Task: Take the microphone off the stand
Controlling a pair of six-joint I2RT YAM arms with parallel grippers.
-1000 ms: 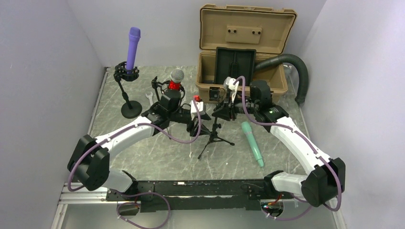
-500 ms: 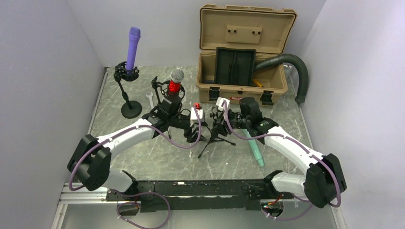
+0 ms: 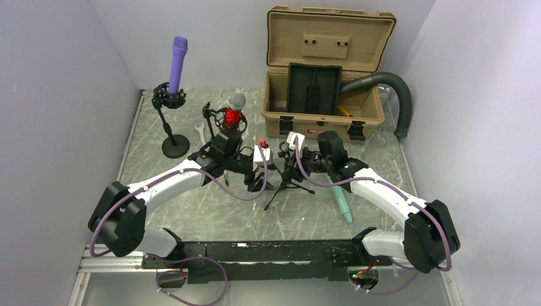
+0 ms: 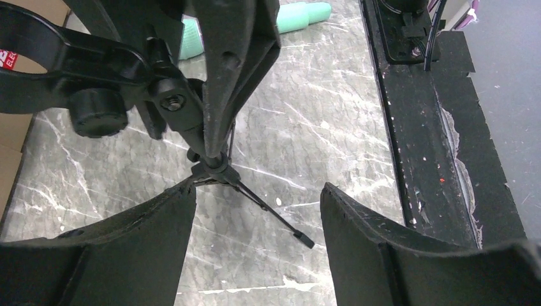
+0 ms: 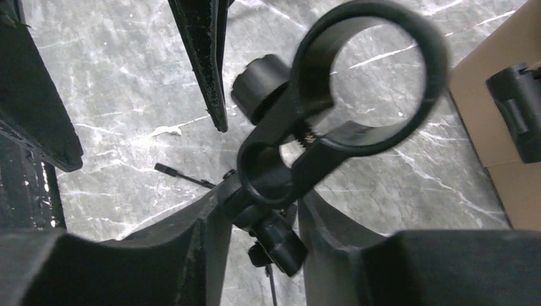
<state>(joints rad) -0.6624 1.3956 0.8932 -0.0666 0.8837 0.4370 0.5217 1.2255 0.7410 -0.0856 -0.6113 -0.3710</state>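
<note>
Right wrist view shows our right jaws part-open astride the knuckle of the spindly black metal tripod stand (image 4: 215, 167), placed to steady it, we judge, beneath its empty glossy ring clip (image 5: 373, 76). Our left jaws gape wide, holding nothing, and the smooth mint-green tapered microphone (image 3: 341, 204) lies free on the veined grey tabletop (image 3: 210, 210) at the stand's 4 o'clock.
</note>
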